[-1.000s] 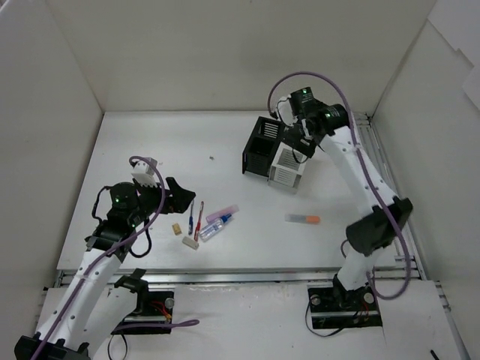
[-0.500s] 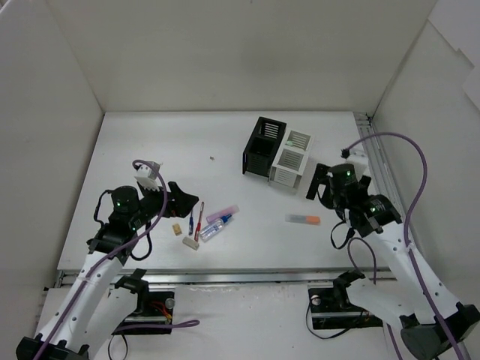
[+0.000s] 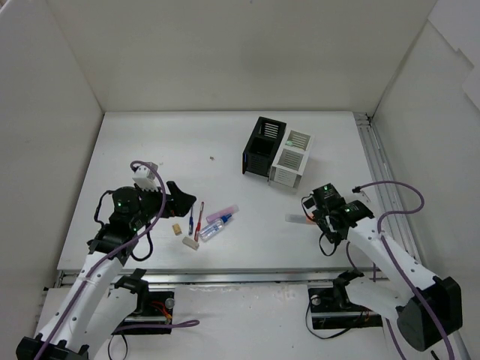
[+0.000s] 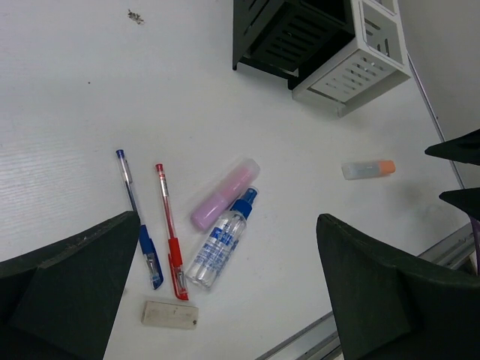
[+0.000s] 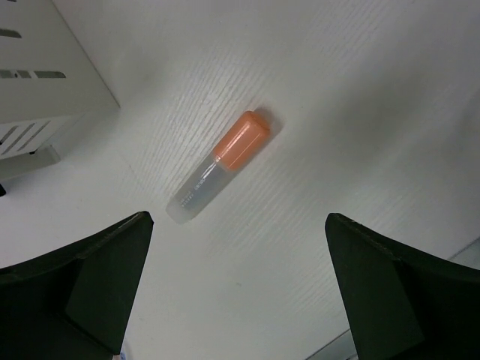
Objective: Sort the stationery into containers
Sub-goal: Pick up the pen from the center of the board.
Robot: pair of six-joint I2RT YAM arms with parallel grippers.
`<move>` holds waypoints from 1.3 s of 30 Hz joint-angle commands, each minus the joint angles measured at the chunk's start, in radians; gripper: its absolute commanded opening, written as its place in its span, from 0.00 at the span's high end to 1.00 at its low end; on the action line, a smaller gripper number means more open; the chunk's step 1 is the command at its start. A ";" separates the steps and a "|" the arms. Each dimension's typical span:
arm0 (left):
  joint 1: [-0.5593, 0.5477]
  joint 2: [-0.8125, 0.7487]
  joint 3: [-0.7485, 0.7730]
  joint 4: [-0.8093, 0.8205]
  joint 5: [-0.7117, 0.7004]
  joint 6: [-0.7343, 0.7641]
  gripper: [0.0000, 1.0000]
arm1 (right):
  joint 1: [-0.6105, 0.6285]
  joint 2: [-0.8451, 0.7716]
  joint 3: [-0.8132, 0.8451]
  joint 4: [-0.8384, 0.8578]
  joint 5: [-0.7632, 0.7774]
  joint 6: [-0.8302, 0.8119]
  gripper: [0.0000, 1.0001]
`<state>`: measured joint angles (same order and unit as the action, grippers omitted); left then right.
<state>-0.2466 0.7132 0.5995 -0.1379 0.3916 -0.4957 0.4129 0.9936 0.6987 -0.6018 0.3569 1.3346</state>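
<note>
At the centre of the right wrist view, the orange-capped stick (image 5: 217, 166) lay slanted on the table (image 5: 337, 75) beneath the wide-open right gripper (image 5: 238, 217), which I judged would best turn crosswise, drop straight and close across its clear barrel.

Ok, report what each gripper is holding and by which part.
Nothing is held. The left gripper and right gripper are both open and empty; the orange-capped stick lies loose under the right one.
</note>
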 commanded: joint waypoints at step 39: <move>0.046 0.025 0.051 -0.042 -0.129 -0.006 0.00 | -0.160 0.512 0.191 0.185 -0.117 -0.133 1.00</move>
<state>-0.2192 0.7242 0.5999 -0.2020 0.2745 -0.5014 0.2379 1.5642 0.8379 -0.4000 0.1108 1.2800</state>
